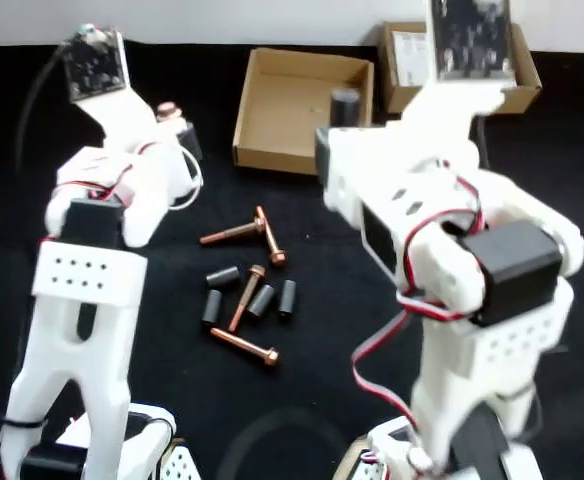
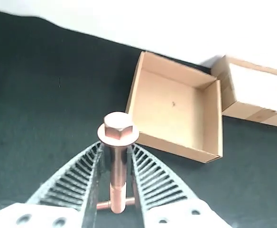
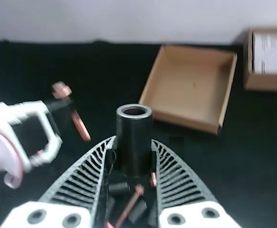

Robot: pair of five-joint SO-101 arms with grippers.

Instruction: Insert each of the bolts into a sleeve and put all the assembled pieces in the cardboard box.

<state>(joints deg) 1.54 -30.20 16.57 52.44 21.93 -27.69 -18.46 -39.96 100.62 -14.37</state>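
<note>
Early stage: left gripper (image 2: pixel 115 151) fingers closed on one bolt (image 2: pixel 117 135), right gripper (image 3: pixel 133 145) fingers clamping an upright sleeve (image 3: pixel 134 130), the two unjoined; cardboard box (image 1: pixel 287 105), at twelve o'clock from loose bolts (image 1: pixel 244 346) and loose sleeves (image 1: pixel 288 297) on the tabletop (image 1: pixel 172 300), holds no assembled piece.

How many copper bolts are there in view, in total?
5. One bolt is clamped in the left gripper; the other four bolts lie on the table among the sleeves. The arms could hide more.
</note>
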